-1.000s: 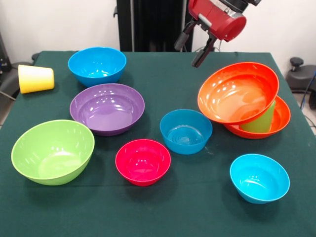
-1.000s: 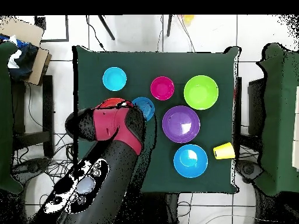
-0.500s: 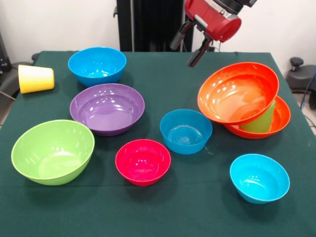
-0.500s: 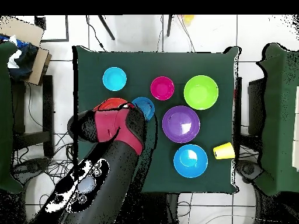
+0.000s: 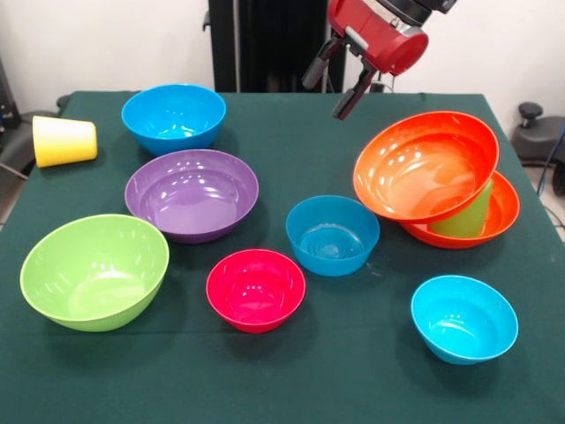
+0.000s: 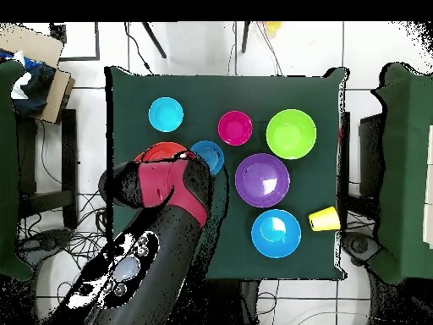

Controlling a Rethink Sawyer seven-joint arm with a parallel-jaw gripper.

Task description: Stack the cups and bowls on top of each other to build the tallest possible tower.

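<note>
While overhead the arm (image 6: 165,190) hides it, the front shows the pincer (image 5: 334,81) spread, empty.

No text, label, brand, number or sign can be read in either view. The bowls, the cups and the green cloth of the counter (image 5: 265,132) show plain colour only, and the red housing of the arm (image 5: 380,35) carries no marking that is legible.
</note>
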